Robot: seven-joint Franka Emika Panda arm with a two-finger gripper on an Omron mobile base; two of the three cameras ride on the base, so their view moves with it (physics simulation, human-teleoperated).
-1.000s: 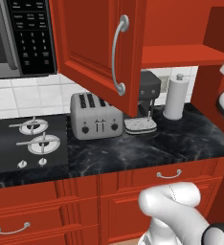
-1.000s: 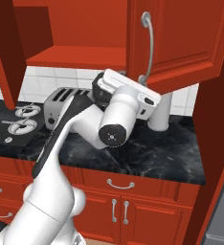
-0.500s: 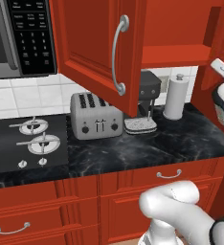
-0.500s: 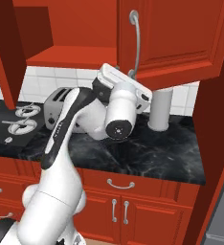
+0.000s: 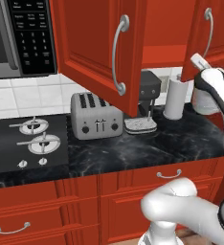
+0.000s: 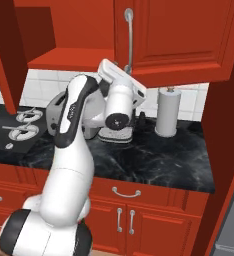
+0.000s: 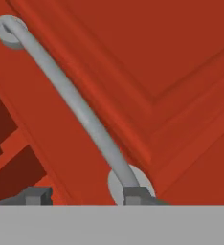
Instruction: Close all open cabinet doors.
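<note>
Two red cabinet doors hang above the counter. The left cabinet door (image 5: 92, 48) stands wide open, swung out over the toaster, its silver handle (image 5: 117, 55) facing me; it appears edge-on (image 6: 4, 55) in the right base view. The right cabinet door (image 6: 184, 35) stands about half open. My gripper (image 6: 123, 70) is raised to this door's lower inner corner (image 5: 196, 60), at the foot of its handle (image 6: 129, 40). In the hand view the door panel (image 7: 171, 57) is very close. The gripper (image 7: 85, 196) is open, and the handle's foot (image 7: 128, 184) sits just inside one fingertip (image 7: 135, 194).
On the black counter (image 5: 181, 143) stand a toaster (image 5: 95, 115), a coffee maker (image 5: 147, 100) and a paper towel roll (image 5: 176, 98). A stove (image 5: 28, 139) and microwave (image 5: 18, 38) are to the left. Red drawers (image 5: 169, 174) run below.
The right cabinet door has swung in toward its frame. My hand rose and followed it to the handle's foot. The left door has not moved.
</note>
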